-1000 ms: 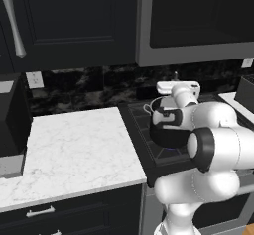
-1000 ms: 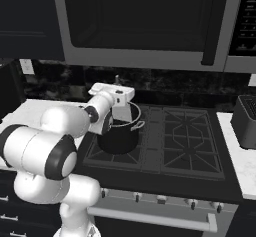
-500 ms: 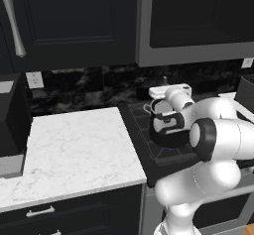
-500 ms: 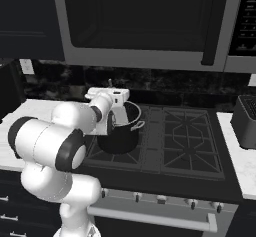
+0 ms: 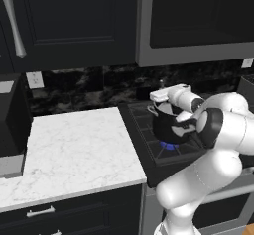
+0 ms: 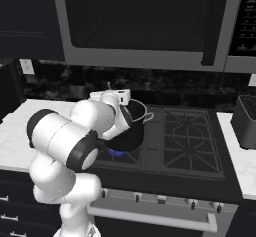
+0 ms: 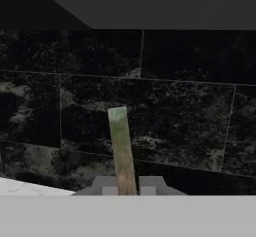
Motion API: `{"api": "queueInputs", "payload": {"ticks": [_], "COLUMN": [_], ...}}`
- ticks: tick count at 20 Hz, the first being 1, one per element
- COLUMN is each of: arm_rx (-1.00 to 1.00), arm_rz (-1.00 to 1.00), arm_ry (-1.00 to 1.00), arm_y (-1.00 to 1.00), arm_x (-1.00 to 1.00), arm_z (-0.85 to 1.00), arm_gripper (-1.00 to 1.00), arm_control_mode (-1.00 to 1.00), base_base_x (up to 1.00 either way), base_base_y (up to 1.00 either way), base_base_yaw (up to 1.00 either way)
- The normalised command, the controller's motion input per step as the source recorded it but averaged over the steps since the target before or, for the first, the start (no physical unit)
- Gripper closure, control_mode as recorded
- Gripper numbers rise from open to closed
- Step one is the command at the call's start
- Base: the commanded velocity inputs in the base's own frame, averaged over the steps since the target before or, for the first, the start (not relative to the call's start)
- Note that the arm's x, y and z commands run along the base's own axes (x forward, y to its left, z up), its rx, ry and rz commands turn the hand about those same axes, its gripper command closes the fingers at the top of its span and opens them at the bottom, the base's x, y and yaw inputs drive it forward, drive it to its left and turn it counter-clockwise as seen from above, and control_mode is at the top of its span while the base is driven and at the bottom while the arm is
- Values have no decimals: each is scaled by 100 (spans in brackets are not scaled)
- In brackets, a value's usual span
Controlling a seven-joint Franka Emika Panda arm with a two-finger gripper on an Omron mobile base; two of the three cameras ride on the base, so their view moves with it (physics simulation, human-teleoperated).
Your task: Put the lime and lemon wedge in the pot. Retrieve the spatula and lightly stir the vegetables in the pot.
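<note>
The black pot [image 5: 168, 125] [image 6: 132, 128] stands on the front left burner over a blue flame, and my arm partly covers it. My gripper [image 7: 125, 186] is shut on the spatula [image 7: 120, 141], whose thin handle rises between the fingertips towards the dark backsplash. In the base views the hand [image 5: 169, 93] [image 6: 118, 95] hovers level with the pot's far rim, and a thin dark end of the spatula [image 5: 160, 84] [image 6: 109, 86] sticks up beside it. The blade is hidden. The pot's inside is hidden, and so are the lime and the lemon wedge.
A white marble counter [image 5: 74, 149] lies left of the stove, with a dark box [image 5: 10, 125] at its far left. Black grates [image 6: 190, 141] cover the right burners. A dark grey slotted box [image 6: 246, 121] stands on the right counter. A microwave [image 6: 140, 21] hangs overhead.
The hand has shifted slightly left and down by the pot's rim with the spatula still in it. The elbow has swung outward and forward.
</note>
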Motion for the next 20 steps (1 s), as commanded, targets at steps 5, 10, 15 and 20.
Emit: {"api": "queueInputs", "payload": {"ticks": [5,10,15,20], "arm_rx": [-5,-6,-2,0], "arm_rz": [11,3,0,0], "arm_ry": [-9,-16,-14,-7], "arm_y": [-50,-35,0,0], "arm_x": [-52,-50,0,15], "arm_z": [-64,-16,5,-2], "arm_gripper": [100,100,100,100], "arm_control_mode": [-100,-100,-100,-100], "base_base_x": [0,0,0,0], "base_base_y": [0,0,0,0], "base_base_yaw": [0,0,0,0]}}
